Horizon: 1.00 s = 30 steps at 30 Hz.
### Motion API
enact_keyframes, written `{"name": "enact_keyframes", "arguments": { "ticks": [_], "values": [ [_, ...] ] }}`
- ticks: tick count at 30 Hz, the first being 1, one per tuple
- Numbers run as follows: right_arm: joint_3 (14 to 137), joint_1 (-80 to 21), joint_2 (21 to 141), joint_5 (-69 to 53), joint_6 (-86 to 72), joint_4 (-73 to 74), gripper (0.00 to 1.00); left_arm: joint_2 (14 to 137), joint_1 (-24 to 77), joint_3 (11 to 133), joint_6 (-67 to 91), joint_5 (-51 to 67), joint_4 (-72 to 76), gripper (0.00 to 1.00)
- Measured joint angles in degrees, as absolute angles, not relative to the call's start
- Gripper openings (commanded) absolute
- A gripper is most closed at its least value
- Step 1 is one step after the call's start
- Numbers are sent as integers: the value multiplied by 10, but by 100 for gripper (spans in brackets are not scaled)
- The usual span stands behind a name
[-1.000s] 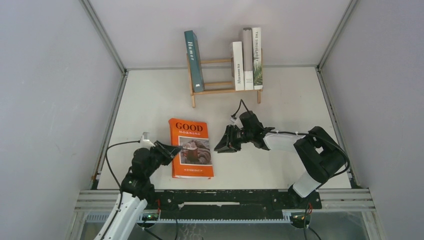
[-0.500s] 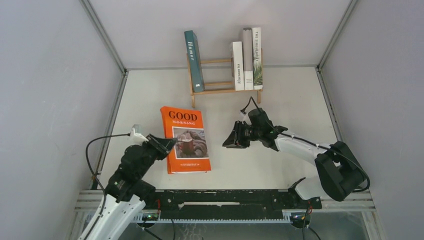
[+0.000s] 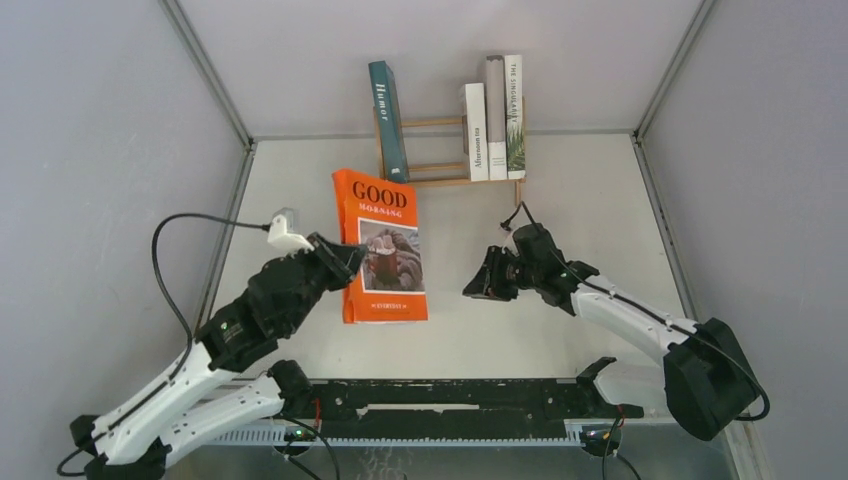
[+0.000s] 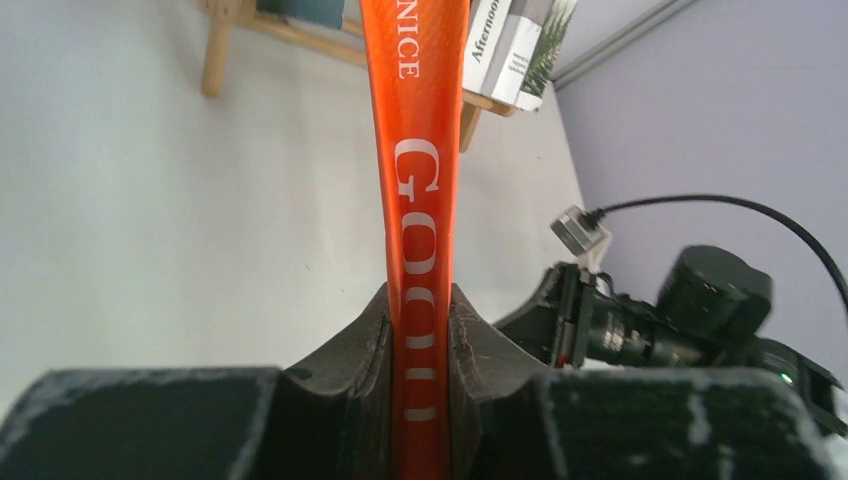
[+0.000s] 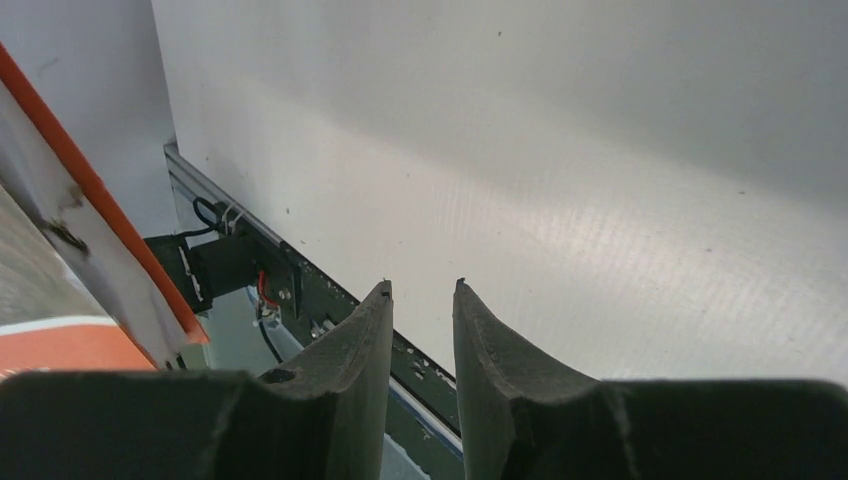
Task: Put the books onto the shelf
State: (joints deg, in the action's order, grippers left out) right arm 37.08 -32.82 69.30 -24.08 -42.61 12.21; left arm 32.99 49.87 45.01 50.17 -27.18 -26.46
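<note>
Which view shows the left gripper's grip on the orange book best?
Left wrist: the left gripper is shut on the orange book at its spine edge, seen straight on. Top external shows its cover, the grip partly hidden. Right wrist catches only an orange corner.

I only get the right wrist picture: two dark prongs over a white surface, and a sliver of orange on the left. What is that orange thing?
Observer: An orange book with "GOOD" on its cover. The overhead view shows all of it.
Visitor: Is it just lying there?
Observer: No, the left pincer is shut on its spine.
Visitor: Where might it go?
Observer: Probably the wooden shelf at the back. It has a gap between a teal book and three pale books.
</note>
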Motion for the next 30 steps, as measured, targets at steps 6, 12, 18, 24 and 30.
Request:
{"name": "enact_keyframes", "arguments": {
  "ticks": [6, 12, 18, 24, 30],
  "values": [
    [367, -313, 643, -206, -409, 159, 36, 450, 516, 555, 439, -339, -259, 23],
    [367, -307, 609, -174, -397, 183, 36, 538, 517, 632, 365, -391, -241, 23],
    [367, -300, 606, -157, -392, 196, 36, 618, 517, 708, 295, -421, -186, 24],
    [367, -294, 604, -147, -390, 198, 36, 697, 517, 767, 231, -439, -130, 24],
    [367, -288, 595, -137, -387, 201, 36, 781, 517, 811, 152, -461, -61, 24]
  ]
}}
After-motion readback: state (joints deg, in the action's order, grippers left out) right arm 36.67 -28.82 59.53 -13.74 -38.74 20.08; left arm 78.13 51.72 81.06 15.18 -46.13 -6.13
